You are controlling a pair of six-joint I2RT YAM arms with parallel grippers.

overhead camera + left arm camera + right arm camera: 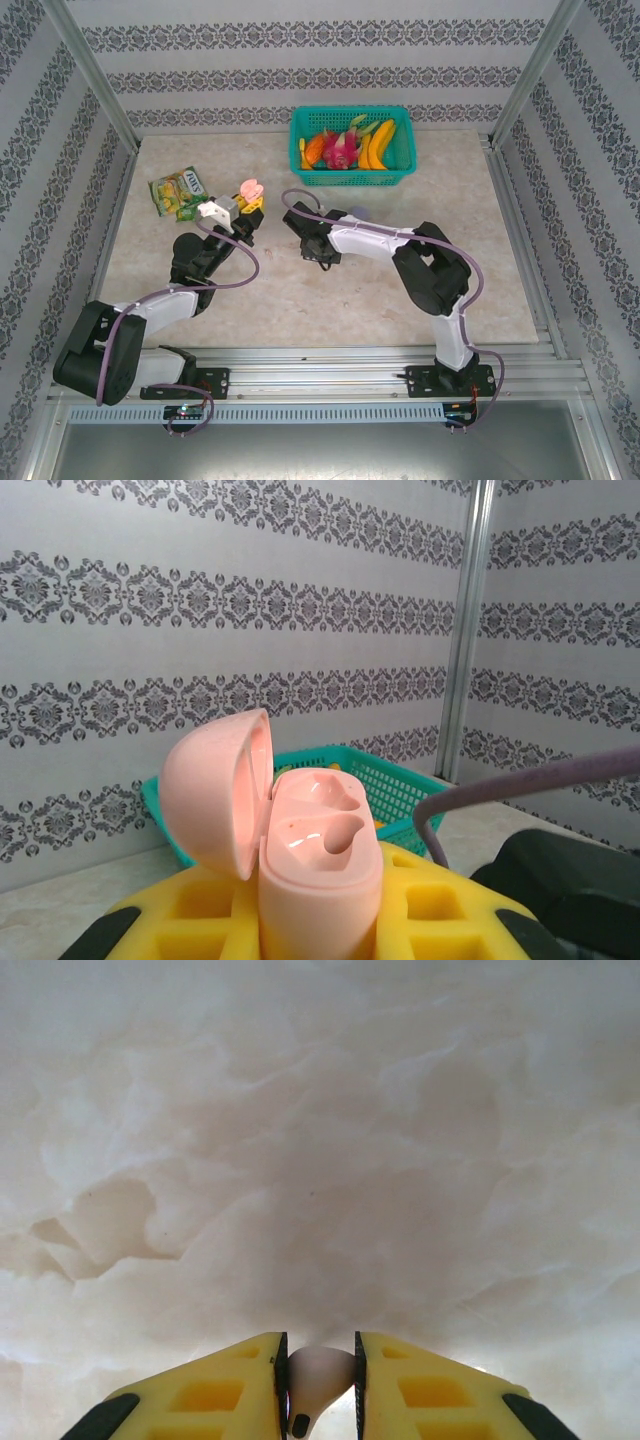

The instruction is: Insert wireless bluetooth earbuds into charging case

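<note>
Right fingers (215, 1395) barely pinch a pale stemmed plastic earbud (318, 1378) — it could twist loose. Left fingers (140, 925) grip the open round pink case (320, 850).

A basket (352, 146) is sitting upper centre on the desk (330, 300), a packet (178, 192) lying to its lower left. Just right of the packet, the charging case (249, 190) is standing between the left gripper's (243, 208) jaws. At the right wrist view's bottom centre, an earbud (320, 1375) is sitting between the right gripper's (319, 1345) jaws.

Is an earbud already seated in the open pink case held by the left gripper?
No: both moulded sockets in the pink case stand empty under its open lid.
</note>
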